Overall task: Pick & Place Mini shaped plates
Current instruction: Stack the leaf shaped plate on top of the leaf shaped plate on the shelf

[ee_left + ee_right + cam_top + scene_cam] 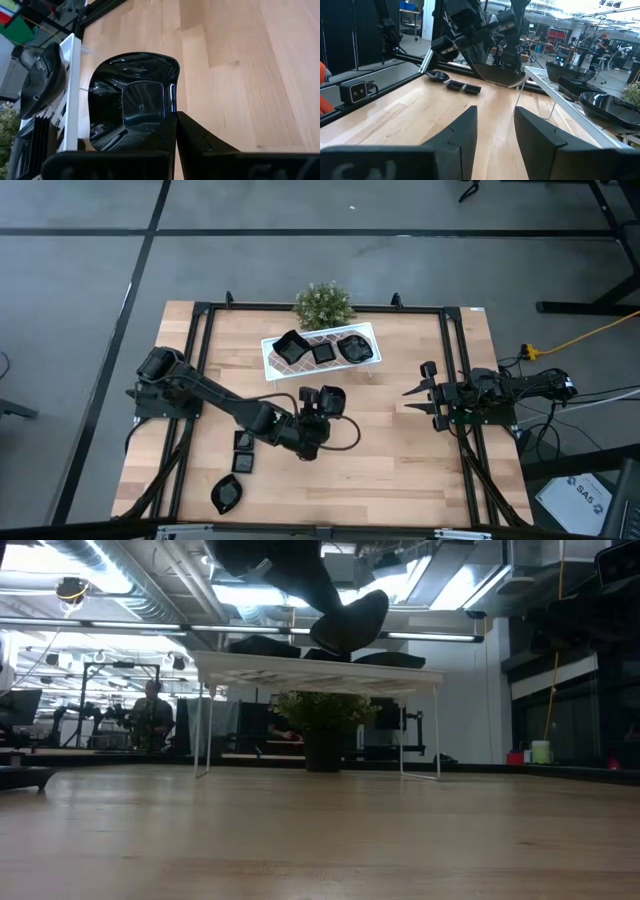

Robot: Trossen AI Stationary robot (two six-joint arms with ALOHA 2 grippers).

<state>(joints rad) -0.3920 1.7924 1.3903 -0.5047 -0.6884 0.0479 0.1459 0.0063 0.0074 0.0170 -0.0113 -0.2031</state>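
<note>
A: Left arm? 
B: Stretched from the desk's (400, 470) left edge toward the middle, elbow low. Left end effector (327, 402) is clamped on a black leaf-shaped plate (131, 102), held off the wood just in front of the rack (268, 365).

A: Other plates? 
B: Three dark stacks (322, 348) sit on the rack; three loose plates (240, 452) lie near the desk's front left.

A: Right arm? 
B: Parked at the right edge, pointing inward. Right end effector (418, 392) has its fingers apart, holding nothing.
</note>
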